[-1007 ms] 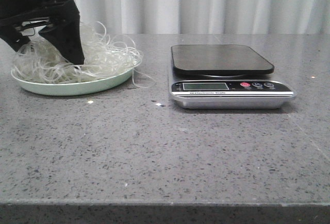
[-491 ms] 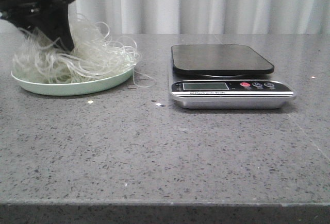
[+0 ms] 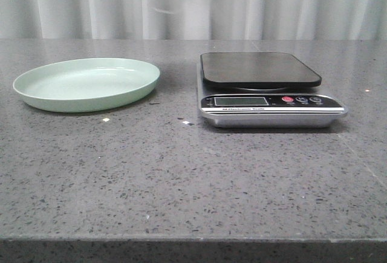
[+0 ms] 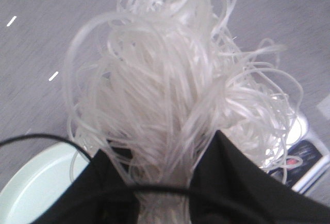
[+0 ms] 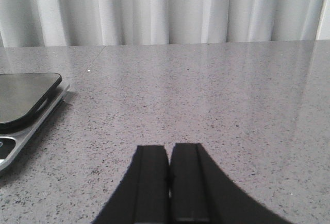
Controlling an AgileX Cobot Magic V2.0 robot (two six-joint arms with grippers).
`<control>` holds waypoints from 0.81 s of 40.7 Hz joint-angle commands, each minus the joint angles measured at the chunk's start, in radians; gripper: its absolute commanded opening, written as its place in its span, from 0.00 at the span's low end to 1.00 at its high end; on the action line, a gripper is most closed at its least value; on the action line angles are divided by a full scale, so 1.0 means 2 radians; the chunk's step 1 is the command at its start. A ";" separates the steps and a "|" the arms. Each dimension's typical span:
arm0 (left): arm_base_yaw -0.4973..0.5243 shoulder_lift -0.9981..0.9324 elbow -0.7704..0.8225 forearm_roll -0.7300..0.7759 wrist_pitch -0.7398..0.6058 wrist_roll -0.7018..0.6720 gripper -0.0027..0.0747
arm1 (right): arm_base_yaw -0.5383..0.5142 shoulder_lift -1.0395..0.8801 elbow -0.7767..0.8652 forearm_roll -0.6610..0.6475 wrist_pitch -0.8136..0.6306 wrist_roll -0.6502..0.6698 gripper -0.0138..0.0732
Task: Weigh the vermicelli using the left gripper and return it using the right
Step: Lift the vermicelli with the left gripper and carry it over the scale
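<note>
Hiding left claw tips (blurred): vermicelli

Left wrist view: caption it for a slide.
Left hand holds the vermicelli bundle aloft above the grey table, pale green plate and scale below.

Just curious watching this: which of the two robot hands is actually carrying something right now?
The left gripper: its black fingers clamp a fluffy tangle of whitish translucent vermicelli. The right gripper has its fingers pressed together on nothing.
</note>
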 commanded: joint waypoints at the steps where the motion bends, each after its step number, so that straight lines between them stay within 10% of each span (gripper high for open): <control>1: -0.041 -0.019 -0.021 -0.022 -0.065 -0.005 0.22 | -0.003 -0.008 -0.005 -0.007 -0.038 -0.004 0.33; 33: -0.118 0.118 -0.021 0.032 -0.027 -0.005 0.22 | -0.003 -0.008 -0.005 -0.007 -0.038 -0.004 0.33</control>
